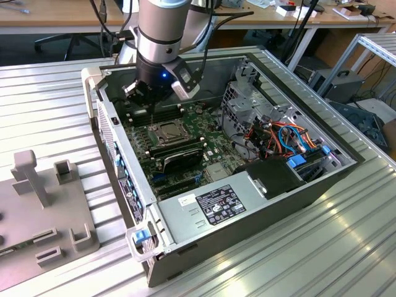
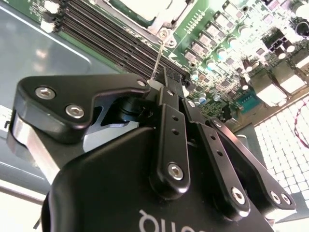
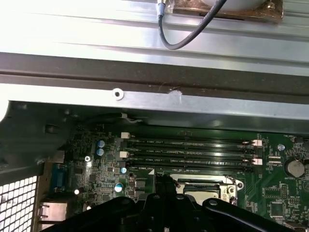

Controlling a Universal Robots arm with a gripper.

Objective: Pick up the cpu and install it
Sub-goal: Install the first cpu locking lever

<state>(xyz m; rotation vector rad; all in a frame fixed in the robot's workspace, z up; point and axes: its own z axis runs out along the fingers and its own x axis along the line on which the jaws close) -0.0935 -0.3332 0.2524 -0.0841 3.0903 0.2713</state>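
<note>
The cpu [image 1: 166, 131] lies flat inside the metal-framed socket on the green motherboard [image 1: 210, 145]; its pale silver top also shows in the second wrist view [image 2: 144, 6]. My gripper [image 1: 151, 105] hangs inside the open computer case, just behind the socket and over the black memory slots [image 3: 190, 151]. Its two black fingers [image 2: 166, 111] stand shut together with no chip between them. A thin metal socket lever [image 2: 158, 58] rises from the socket's corner up to the fingertips and touches them at the side. The fingertips reach the socket's edge [image 3: 203, 182] in the first wrist view.
The case walls [image 1: 108, 124] hem the gripper in closely. A power supply [image 1: 210, 207] fills the near corner, and a drive cage with orange and blue cables [image 1: 291, 139] stands at the exterior view's right. A grey fixture block [image 1: 37, 204] lies on the ribbed table.
</note>
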